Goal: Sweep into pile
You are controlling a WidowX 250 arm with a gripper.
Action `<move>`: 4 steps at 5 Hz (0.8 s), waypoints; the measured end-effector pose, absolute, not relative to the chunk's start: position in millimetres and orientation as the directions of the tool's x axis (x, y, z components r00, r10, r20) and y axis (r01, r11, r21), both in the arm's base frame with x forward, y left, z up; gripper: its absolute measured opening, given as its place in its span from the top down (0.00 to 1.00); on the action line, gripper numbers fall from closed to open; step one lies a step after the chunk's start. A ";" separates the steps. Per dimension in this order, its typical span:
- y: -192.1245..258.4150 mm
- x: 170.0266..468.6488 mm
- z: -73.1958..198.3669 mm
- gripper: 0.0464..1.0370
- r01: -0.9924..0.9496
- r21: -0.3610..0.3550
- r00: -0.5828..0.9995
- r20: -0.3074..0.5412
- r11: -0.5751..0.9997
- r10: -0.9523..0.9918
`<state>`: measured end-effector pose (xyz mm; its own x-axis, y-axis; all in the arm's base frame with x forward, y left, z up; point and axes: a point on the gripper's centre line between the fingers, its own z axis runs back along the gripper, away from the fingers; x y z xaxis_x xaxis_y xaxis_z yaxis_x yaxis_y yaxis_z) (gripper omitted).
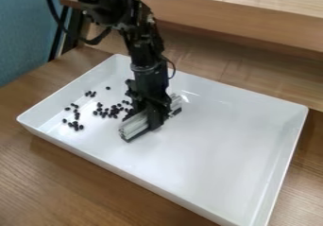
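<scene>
Several loose groups of beans (114, 110) in the left part of the tray (221, 140). Just right of the densest band, sweeper (134, 124) low at the tray floor, clamped in the closed gripper (153, 121), long face turned roughly toward the left wall (66, 97). Judged step: gathering, with scatter still too wide to call a pile. For a clean stroke, keep the lower edge level and lightly down; too high, likely to ride over beans; too hard, likely to twist in the grip. Push slowly, or lift and set down beyond the left strays, then draw them right toward the main band. Take the far stray separately. Little run on the left: stop short of the wall and the near-left corner. More room rightward across the floor. On any lift, mind the far rim and the wooden ledge (233, 17) beyond.
</scene>
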<state>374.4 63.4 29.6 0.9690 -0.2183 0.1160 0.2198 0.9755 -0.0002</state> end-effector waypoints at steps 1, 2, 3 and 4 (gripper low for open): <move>88.2 369.7 30.1 0.64 0.165 0.008 0.980 0.112 0.986 -0.165; 99.7 366.8 30.2 0.64 0.138 0.007 0.984 0.113 0.990 -0.138; 112.0 363.2 30.2 0.64 0.101 0.006 0.988 0.113 0.995 -0.101; 119.0 360.2 30.1 0.64 0.076 0.004 0.991 0.109 0.997 -0.076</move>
<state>360.2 119.0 30.1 0.9911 -0.0756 0.1093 0.0756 0.9971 0.0036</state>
